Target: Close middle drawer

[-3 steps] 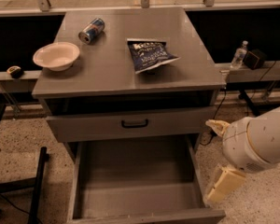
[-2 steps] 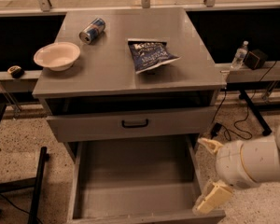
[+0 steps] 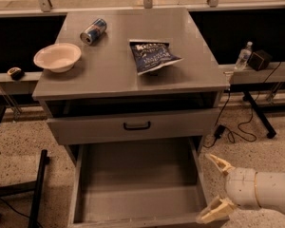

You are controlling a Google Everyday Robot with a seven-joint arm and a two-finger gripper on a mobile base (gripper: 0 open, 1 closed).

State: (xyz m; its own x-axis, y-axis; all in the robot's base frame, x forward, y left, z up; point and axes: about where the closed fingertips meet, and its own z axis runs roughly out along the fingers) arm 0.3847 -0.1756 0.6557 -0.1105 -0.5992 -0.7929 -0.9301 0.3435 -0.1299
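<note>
In the camera view, the gripper [image 3: 205, 188] sits low at the right, its two pale fingers [image 3: 221, 164] spread wide apart and pinching nothing. Just to its left is the middle drawer [image 3: 137, 184], drawn far out of the grey cabinet [image 3: 118, 77], with its deep grey box open to view. The lower finger lies by the drawer's front right corner; it may be touching the panel, but that is hard to tell. Up and left of the gripper, the upper drawer [image 3: 95, 128], with a black bar handle [image 3: 137, 126], stands out only a little. Farther up, on the cabinet top, lie a blue chip bag [image 3: 154, 56], a can [image 3: 93, 31] on its side and a white bowl [image 3: 57, 57]. Well above the gripper, a water bottle [image 3: 243, 56] stands beside a black box [image 3: 260, 59].
</note>
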